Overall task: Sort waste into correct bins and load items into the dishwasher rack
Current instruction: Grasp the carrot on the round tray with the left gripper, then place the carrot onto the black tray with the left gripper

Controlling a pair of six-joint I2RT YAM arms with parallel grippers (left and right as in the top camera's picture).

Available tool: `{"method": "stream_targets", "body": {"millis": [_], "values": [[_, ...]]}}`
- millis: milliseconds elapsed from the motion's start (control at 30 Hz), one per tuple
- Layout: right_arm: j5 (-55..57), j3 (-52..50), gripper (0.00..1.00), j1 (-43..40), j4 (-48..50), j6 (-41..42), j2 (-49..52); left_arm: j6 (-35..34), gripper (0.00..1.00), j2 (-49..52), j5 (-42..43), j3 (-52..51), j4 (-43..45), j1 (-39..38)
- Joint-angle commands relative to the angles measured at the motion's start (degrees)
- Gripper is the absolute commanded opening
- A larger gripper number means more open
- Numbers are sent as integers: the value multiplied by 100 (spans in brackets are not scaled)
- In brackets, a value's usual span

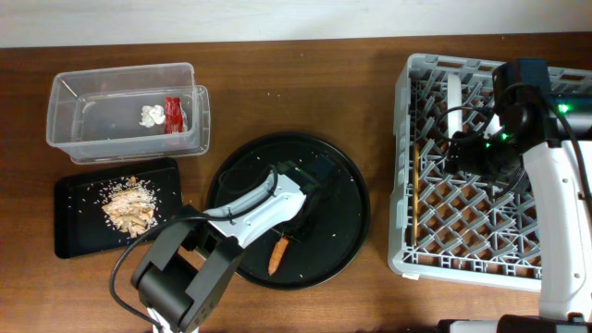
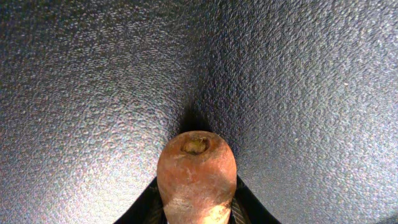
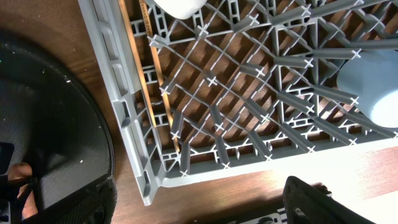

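Observation:
A small orange carrot (image 1: 277, 258) lies on the big round black tray (image 1: 347, 190). My left gripper (image 1: 294, 239) is shut on the carrot (image 2: 196, 174), with a dark finger on each side of it. The clear tub (image 1: 69, 139) holds the white tissue (image 1: 152, 115) and the red wrapper (image 1: 172, 113). The shallow black tray (image 1: 74, 236) holds beige food scraps (image 1: 128, 205). The grey rack (image 1: 407, 102) holds a white bowl (image 3: 177, 6), a light-blue cup (image 3: 373, 87) and a wooden stick (image 1: 416, 199). My right gripper (image 3: 199, 199) hangs open and empty over the rack. I can see the plate.
The round tray (image 3: 56, 112) sits just left of the rack's near corner (image 3: 149, 186). Brown table top shows between the bins, the round tray and the rack. My right arm (image 1: 555, 213) covers the rack's right side.

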Motion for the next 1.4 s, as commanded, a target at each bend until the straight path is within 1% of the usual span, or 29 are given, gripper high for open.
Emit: {"method": "stream_targets", "body": {"millis": [0,33,67,133,200,300,400,433,500,567,667,700,767,833,1167,1200,1300,1367], "values": [[-31,15,85,-15,-24,-24,-7,-37,12,109,-85,-37,-66,9],[-31,15,85,-15,-24,-24,-7,-37,10,109,-87,13,-140,31],[-31,15,85,-15,-24,-22,-7,-37,10,109,-103,83,-208,66],[-31,15,85,-15,-28,-24,-7,-35,9,76,-131,459,-533,313],[-28,15,85,-15,-50,-66,-7,-33,7,-68,-138,918,-848,706],[-28,15,85,-15,-61,-66,-7,-35,7,-586,-415,1366,-1134,1513],[-28,15,85,-15,-59,-66,-7,-35,7,-1115,-492,1390,-1145,2435],[-28,15,85,-15,-59,-66,-7,-37,6,-1287,-487,1390,-1141,2953],[-28,15,85,-15,-59,-66,-7,-107,6,-1388,-468,1390,-1097,3700],[-31,15,85,-15,-44,-66,-7,-363,6,-1379,-466,1373,-1027,4470],[-31,15,85,-15,-44,-66,-7,-407,6,-1373,-105,1298,-752,5305],[-28,15,85,-15,-44,-66,-7,-599,6,-1368,-83,1246,-675,5539],[-31,15,85,-15,-44,-66,-7,-872,6,-1335,-81,1154,-588,5825],[-31,15,85,-15,-44,-66,-7,-942,6,-1198,-83,1060,-472,6048],[-28,15,85,-15,-46,-85,-7,-938,8,103,-103,1045,-435,6072],[-31,15,85,-15,-46,-85,-7,-940,9,238,-101,1045,-435,6072],[-28,15,85,-15,-44,-83,-7,-938,21,396,-146,1045,-431,6072],[-28,15,85,-15,-46,-83,-7,-938,26,455,-146,1045,-435,6089]]}}
